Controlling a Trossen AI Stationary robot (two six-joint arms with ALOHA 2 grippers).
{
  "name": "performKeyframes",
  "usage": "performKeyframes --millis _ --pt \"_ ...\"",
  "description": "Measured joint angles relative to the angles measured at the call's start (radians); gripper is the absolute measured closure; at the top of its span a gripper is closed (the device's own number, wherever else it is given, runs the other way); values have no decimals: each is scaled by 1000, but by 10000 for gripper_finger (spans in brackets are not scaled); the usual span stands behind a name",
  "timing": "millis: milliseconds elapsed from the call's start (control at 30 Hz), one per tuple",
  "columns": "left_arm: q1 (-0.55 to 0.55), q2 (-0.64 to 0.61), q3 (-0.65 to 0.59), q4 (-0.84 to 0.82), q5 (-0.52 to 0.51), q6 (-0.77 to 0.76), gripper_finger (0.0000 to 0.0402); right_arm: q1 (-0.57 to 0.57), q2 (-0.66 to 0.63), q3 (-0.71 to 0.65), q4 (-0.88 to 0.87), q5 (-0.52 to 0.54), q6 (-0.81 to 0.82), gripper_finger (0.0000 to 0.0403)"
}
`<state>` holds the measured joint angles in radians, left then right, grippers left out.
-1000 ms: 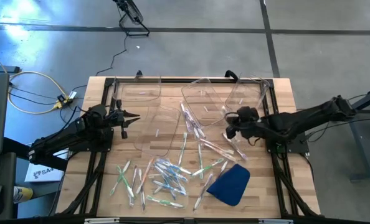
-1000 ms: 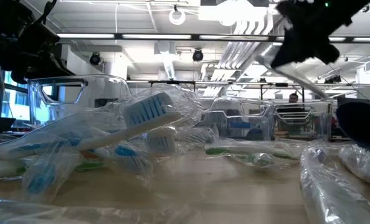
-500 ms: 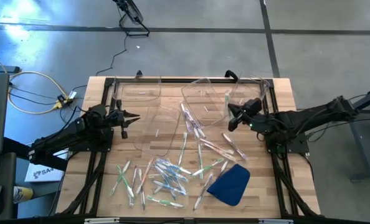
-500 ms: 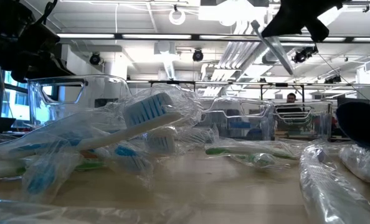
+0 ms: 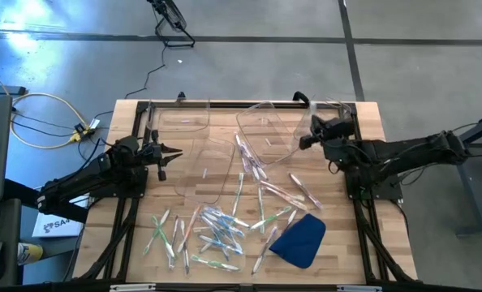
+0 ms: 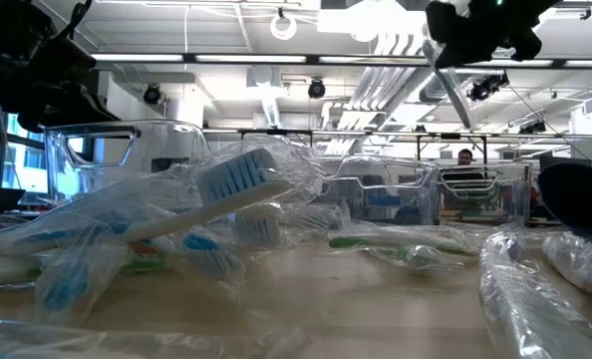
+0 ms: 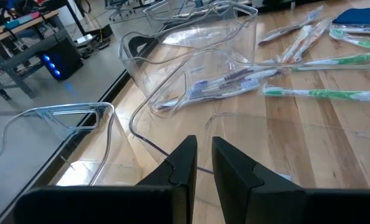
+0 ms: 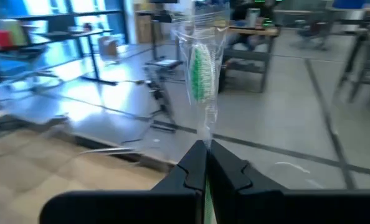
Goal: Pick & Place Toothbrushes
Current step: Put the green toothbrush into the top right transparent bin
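One wrapped toothbrush point(image 8: 200, 74) is clamped by its handle in the right gripper point(image 8: 203, 152); it could slip out short of the bin point(image 5: 265, 130). Left gripper point(image 7: 202, 149) waits, slightly apart.

Two arms, both matt black throughout, built of slim tubular links joined by bulkier rounded joint housings. Black cables run along the links. Left gripper point(image 7: 200, 163): two flat, angular black fingers with stepped, chamfered edges, on a broad black carriage bar. Right gripper point(image 8: 204, 163): same pattern, fingers tapering to narrow tips.
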<state>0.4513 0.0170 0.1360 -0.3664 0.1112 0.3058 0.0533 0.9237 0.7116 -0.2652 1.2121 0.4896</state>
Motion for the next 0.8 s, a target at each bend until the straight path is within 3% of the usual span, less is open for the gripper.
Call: performKeyframes --millis 167,800 --pt "0 0 0 0 0 0 355 -107 0 -9 -29 -32 6 400" --pt "0 0 0 0 2 0 355 -493 0 -153 -28 -367 103 399"
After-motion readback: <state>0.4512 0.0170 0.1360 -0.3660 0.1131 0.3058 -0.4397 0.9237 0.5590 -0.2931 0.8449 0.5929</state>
